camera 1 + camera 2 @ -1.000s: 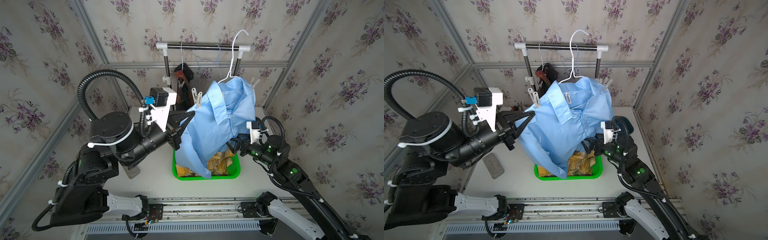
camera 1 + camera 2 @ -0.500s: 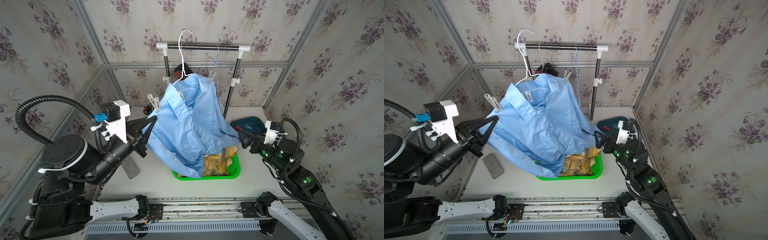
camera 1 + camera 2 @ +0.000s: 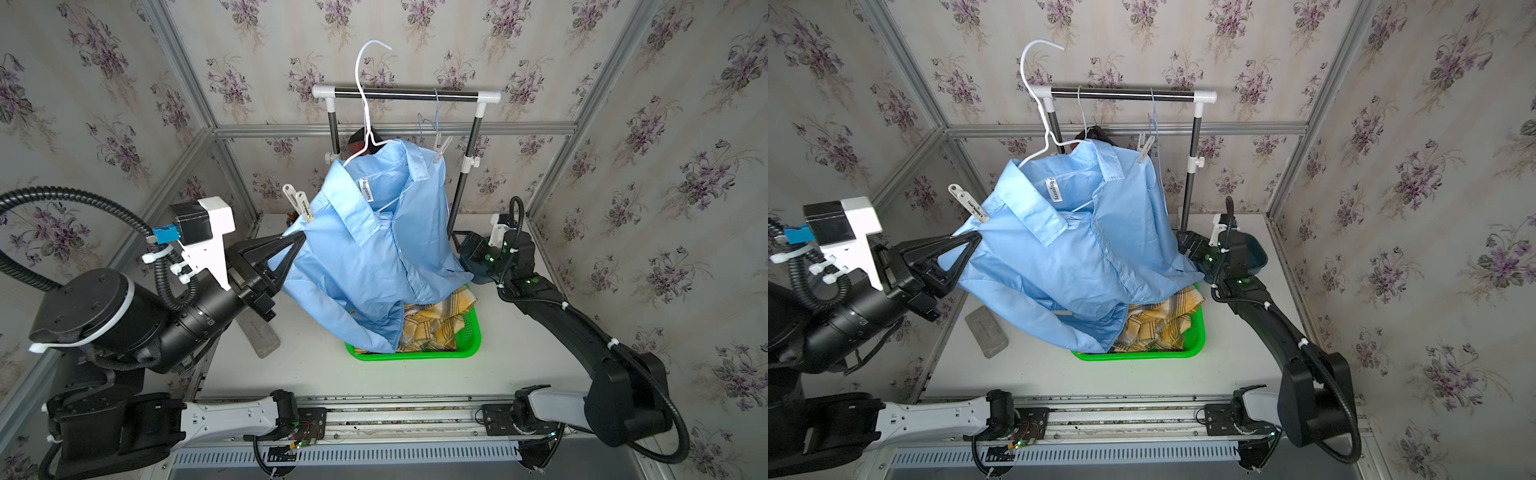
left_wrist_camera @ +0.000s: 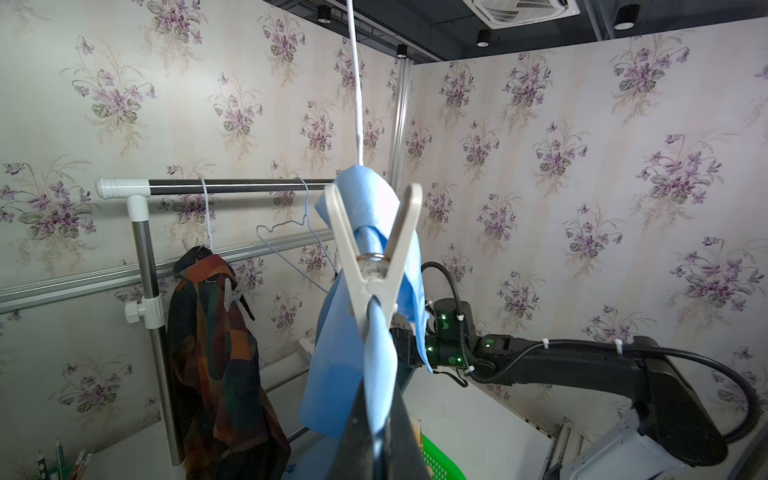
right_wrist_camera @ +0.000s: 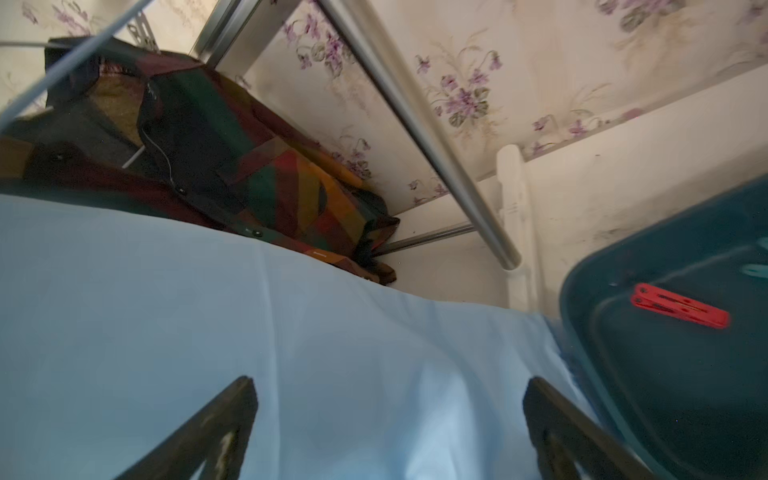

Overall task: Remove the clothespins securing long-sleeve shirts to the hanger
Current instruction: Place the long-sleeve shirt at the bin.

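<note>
One red clothespin (image 5: 681, 311) is removed; two white clothespins (image 3: 298, 203) are left on the blue shirt (image 3: 365, 257) — clamped at 9 o'clock by the closed left gripper (image 3: 300, 239); right gripper (image 5: 390, 386) is spread wide, empty.

Soft, even white light fills both top views with no hard glare. The worktop (image 3: 415, 374) is bright, dimmer toward 9 o'clock under the left arm. Wide-angle bowing slightly bends the frame posts (image 3: 178, 70) near the 9 and 3 o'clock edges. Small ceiling lamps (image 4: 482, 38) show in the left wrist view, where the white clothespin (image 4: 374, 266) is sharp. The right wrist view is smeared: rack pole (image 5: 415, 124), red clothespin (image 5: 679, 311) and light blue shirt (image 5: 249, 332) are all soft.
</note>
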### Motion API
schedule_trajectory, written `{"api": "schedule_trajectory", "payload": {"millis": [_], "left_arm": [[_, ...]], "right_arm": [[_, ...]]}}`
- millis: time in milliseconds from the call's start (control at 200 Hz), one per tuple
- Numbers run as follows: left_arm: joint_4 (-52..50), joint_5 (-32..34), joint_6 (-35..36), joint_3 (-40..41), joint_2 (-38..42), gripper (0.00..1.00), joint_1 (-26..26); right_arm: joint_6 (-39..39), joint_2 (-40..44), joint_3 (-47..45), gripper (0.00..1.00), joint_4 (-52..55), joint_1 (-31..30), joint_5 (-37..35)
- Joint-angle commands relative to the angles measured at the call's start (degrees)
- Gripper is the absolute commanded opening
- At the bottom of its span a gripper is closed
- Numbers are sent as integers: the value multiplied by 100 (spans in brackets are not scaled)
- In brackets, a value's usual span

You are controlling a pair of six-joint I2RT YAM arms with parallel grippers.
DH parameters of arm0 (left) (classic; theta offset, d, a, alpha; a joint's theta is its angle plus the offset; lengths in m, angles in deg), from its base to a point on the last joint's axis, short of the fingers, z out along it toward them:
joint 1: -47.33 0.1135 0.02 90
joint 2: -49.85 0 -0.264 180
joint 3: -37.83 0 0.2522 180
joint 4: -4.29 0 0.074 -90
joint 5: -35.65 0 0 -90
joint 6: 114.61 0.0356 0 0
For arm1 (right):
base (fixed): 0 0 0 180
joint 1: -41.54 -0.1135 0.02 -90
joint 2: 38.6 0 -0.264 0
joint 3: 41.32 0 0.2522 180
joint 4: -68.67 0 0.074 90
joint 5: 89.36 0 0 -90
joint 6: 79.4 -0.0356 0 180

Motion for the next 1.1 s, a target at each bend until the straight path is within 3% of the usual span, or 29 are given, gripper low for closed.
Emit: {"api": "schedule_trajectory", "payload": {"millis": [0,110,340,540,789,924,949,1094], "left_arm": [[248,-199,-88,-88,-61,0,-1],[242,-157,45,-353,-261,0,2],[325,-257,589,-1246,-942,0,3],[352,-538,500,-1400,-1235,0,4],[522,-443,-45,34,-981,0,5],[875,-336,-235,1119,-708,0,11],[943,-321,-248,1305,-667,0,13],[1494,-506,-145,2351,-516,0,214]], "right_arm": [[-189,-451,220,98,-834,-405,207],[-114,-181,169,97,-593,-1093,177],[-1169,1499,-725,95,-832,-2003,745],[-1730,1566,-1299,95,-1252,-2597,901],[-1985,1461,-2315,95,-1377,-2368,837],[-1963,2306,-2945,96,-576,-1647,320],[-1913,2495,-2967,96,-385,-1324,270],[-1478,3325,-2735,99,710,-728,-95]]}}
